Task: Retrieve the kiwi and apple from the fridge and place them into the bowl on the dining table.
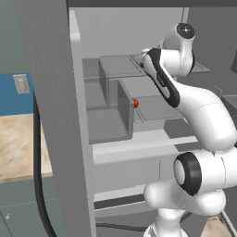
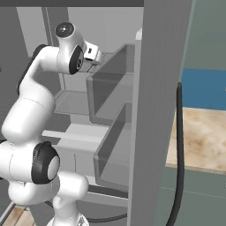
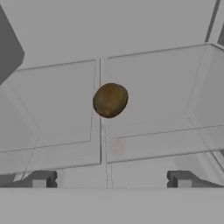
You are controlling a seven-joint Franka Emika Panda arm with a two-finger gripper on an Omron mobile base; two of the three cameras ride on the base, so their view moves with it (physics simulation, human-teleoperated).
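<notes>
The apple [image 1: 135, 103] in the fridge [image 1: 115, 41] is mostly hidden behind a grey door bin [image 1: 109, 113].

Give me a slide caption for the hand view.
Open claw lined up on the kiwi resting on a grey fridge shelf.

Blue wall [image 1: 14, 99] with pale outlet [image 1: 21, 84]; teal cabinets [image 1: 21, 208] below; black fridge door handle.

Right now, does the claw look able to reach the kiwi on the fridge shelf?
Probably yes. The claw is open and the kiwi lies ahead, centred between its fingertips, on a bare grey shelf with nothing between them.
</notes>
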